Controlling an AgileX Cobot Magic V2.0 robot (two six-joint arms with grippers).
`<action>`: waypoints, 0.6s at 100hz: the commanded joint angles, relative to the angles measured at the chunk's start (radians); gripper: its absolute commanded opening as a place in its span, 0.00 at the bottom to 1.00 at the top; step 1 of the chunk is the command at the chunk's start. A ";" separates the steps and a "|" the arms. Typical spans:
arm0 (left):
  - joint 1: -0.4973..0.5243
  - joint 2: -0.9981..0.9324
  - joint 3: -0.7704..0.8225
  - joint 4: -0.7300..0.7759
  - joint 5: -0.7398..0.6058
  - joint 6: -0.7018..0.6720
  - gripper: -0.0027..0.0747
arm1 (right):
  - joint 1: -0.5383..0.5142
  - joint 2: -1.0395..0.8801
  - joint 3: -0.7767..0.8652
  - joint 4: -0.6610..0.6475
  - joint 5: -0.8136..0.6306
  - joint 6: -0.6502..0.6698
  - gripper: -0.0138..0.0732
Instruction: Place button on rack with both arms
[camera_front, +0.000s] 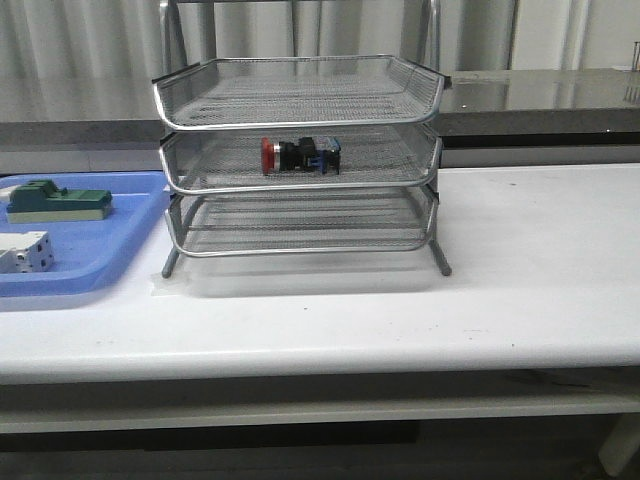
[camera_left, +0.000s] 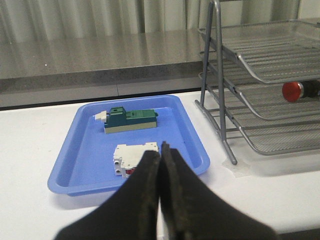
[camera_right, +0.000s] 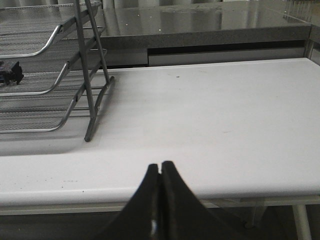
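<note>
One button (camera_front: 298, 155) lies on its side in the middle tier of the rack (camera_front: 300, 160), red head toward the blue tray; the rack has three mesh tiers, its top and bottom ones holding nothing visible; it stands on the white tabletop (camera_front: 540, 260); beside it one blue tray (camera_front: 120, 245) holds two parts, one green block (camera_front: 58, 201) and one white block (camera_front: 24, 251); the left gripper (camera_left: 160, 152) and right gripper (camera_right: 160, 170) both have jaws pressed together, pinching nothing.
</note>
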 joint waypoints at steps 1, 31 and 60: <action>0.003 -0.031 0.004 0.010 -0.104 -0.025 0.01 | -0.005 -0.016 -0.017 -0.014 -0.084 -0.014 0.08; 0.003 -0.179 0.098 0.026 -0.104 -0.025 0.01 | -0.005 -0.016 -0.017 -0.014 -0.084 -0.014 0.08; 0.003 -0.213 0.121 0.032 -0.103 -0.025 0.01 | -0.005 -0.016 -0.017 -0.014 -0.083 -0.014 0.08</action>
